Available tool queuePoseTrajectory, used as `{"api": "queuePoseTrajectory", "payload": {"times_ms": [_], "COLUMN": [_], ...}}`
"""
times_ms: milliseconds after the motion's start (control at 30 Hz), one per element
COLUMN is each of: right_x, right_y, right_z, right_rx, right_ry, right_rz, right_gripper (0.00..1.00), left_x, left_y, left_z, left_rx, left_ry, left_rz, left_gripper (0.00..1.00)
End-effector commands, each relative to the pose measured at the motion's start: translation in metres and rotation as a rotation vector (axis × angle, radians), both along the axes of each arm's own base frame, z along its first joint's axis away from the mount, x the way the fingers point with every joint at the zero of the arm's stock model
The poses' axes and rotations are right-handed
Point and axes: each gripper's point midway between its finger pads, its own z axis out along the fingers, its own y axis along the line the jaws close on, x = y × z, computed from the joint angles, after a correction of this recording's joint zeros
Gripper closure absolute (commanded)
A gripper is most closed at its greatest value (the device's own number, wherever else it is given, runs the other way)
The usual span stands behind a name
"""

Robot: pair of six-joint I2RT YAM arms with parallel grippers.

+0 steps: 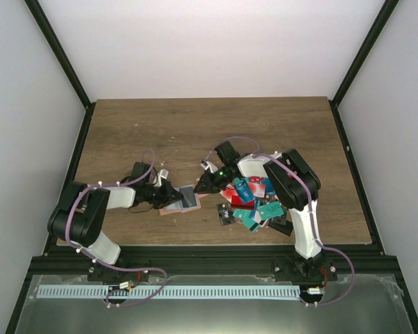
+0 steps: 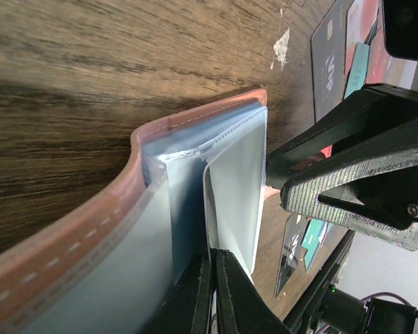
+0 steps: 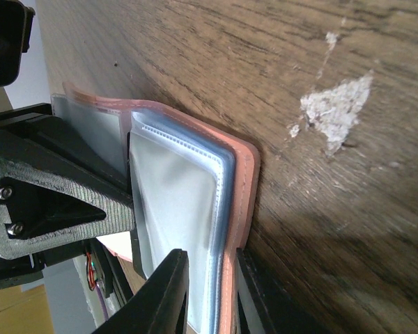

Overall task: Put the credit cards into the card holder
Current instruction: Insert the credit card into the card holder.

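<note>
wooden table [image 1: 195, 125]: left pincer [image 2: 214, 261] pinching card holder [image 2: 195, 115]; right pincer [image 3: 209, 275] clamped on its opposite edge.

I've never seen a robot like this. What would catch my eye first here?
Your eye goes to mid-table, where a small salmon-brown card holder is held from both sides. The left gripper pinches one of its clear pockets, and the right gripper clasps its edge. Just right of them, a bright heap of red, teal and black credit cards lies on the wooden table.
</note>
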Motion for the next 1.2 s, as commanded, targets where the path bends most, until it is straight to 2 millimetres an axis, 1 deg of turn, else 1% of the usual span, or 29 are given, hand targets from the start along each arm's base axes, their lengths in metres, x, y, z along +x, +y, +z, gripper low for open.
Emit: {"api": "queuePoseTrajectory", "payload": {"times_ms": [0,167,300,400,600,700,767,800,933,1033,1067,1100,1167], "right_x": [0.002,0.003,0.005,0.008,0.013,0.014,0.013,0.012,0.005,0.001,0.0,0.0,0.0], "right_y": [0.004,0.003,0.0,-0.002,-0.005,-0.004,-0.004,-0.003,-0.001,0.001,0.002,0.002,0.003], "right_z": [-0.004,0.003,0.009,0.014,0.029,0.036,0.039,0.041,0.048,0.051,0.052,0.051,0.051], "right_rx": [-0.023,-0.031,-0.047,-0.056,-0.057,-0.047,-0.039,-0.029,0.009,0.029,0.031,0.031,0.034], "right_ry": [-0.012,-0.038,-0.067,-0.082,-0.112,-0.119,-0.116,-0.112,-0.087,-0.071,-0.07,-0.067,-0.061], "right_rz": [-0.001,-0.004,-0.004,-0.003,-0.008,-0.004,-0.005,-0.005,-0.009,-0.01,-0.008,-0.009,-0.009], "right_gripper": [0.78,0.78,0.77,0.75,0.7,0.66,0.65,0.64,0.64,0.64,0.64,0.64,0.64], "left_x": [-0.004,-0.009,-0.013,-0.018,-0.023,-0.023,-0.023,-0.024,-0.02,-0.017,-0.017,-0.018,-0.017], "left_y": [-0.003,0.006,0.011,0.014,0.019,0.02,0.02,0.021,0.022,0.019,0.018,0.017,0.015], "left_z": [0.0,0.006,0.011,0.013,0.03,0.041,0.046,0.046,0.041,0.034,0.031,0.025,0.02], "left_rx": [0.02,0.086,0.117,0.132,0.158,0.159,0.163,0.166,0.184,0.181,0.181,0.184,0.182], "left_ry": [0.02,0.013,-0.006,-0.003,-0.025,-0.046,-0.056,-0.056,-0.063,-0.064,-0.063,-0.047,-0.046], "left_rz": [-0.005,-0.002,-0.012,-0.012,-0.017,-0.017,-0.019,-0.021,-0.023,-0.045,-0.054,-0.063,-0.074], "left_gripper": [0.95,0.87,0.83,0.77,0.6,0.58,0.59,0.62,0.83,0.94,0.96,0.96,0.96]}}
